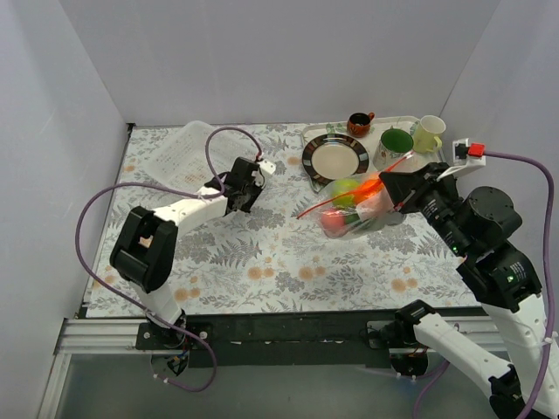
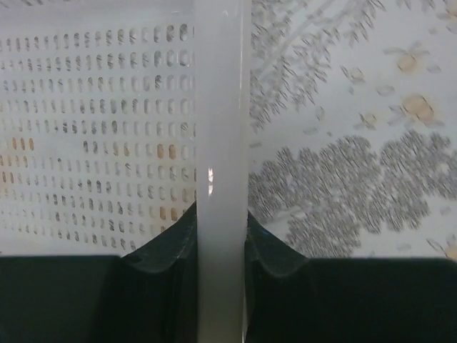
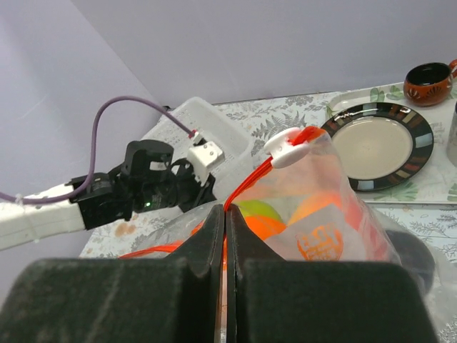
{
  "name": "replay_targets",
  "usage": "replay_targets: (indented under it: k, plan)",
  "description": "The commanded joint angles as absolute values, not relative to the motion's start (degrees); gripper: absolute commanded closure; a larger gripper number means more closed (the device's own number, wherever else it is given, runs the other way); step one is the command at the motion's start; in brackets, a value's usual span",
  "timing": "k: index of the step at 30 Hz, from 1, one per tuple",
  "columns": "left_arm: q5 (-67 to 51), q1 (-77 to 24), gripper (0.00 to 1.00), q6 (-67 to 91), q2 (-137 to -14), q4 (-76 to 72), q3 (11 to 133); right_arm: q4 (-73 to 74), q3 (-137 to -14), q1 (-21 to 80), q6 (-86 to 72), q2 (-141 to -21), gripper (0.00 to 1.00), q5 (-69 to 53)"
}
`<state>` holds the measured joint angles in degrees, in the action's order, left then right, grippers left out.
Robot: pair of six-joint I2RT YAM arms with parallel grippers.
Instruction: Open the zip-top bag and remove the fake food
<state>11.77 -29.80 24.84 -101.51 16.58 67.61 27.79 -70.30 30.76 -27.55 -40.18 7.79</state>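
Note:
The zip-top bag hangs lifted above the table at right centre, its orange-red zip strip with a white slider at the top. My right gripper is shut on the zip strip, shown up close in the right wrist view. Inside the bag the fake food shows: a lime-green apple, an orange ball, a pink-red piece. My left gripper is shut on the rim of the white mesh basket, away from the bag.
A white tray at the back right holds a striped plate, a brown cup, a green cup and a yellow mug. White walls close in the table on three sides.

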Motion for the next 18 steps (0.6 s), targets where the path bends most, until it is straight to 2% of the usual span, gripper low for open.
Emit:
replay_targets:
  k: [1,6,10,11,18]
  plan:
    - [3.2,-33.4,0.96,22.6,-90.7,23.1,62.1,25.8,-74.3,30.6,-25.4,-39.5,0.99,10.5]
    - [-10.1,-38.2,0.93,21.0,-77.9,37.9,56.9,26.3,-75.4,30.7,-24.1,-40.4,0.99,11.8]
    - [-30.3,-37.5,0.75,17.4,-72.0,49.2,54.4,25.5,-75.9,30.6,-22.9,-41.7,0.99,12.2]
    - [-33.1,-37.3,0.73,14.5,-71.5,50.3,53.4,25.6,-76.3,30.6,-22.7,-42.6,0.99,12.5]
    - [-32.1,-44.7,0.64,13.1,-72.2,53.5,50.9,25.8,-78.8,30.6,-22.1,-45.4,0.99,14.6]
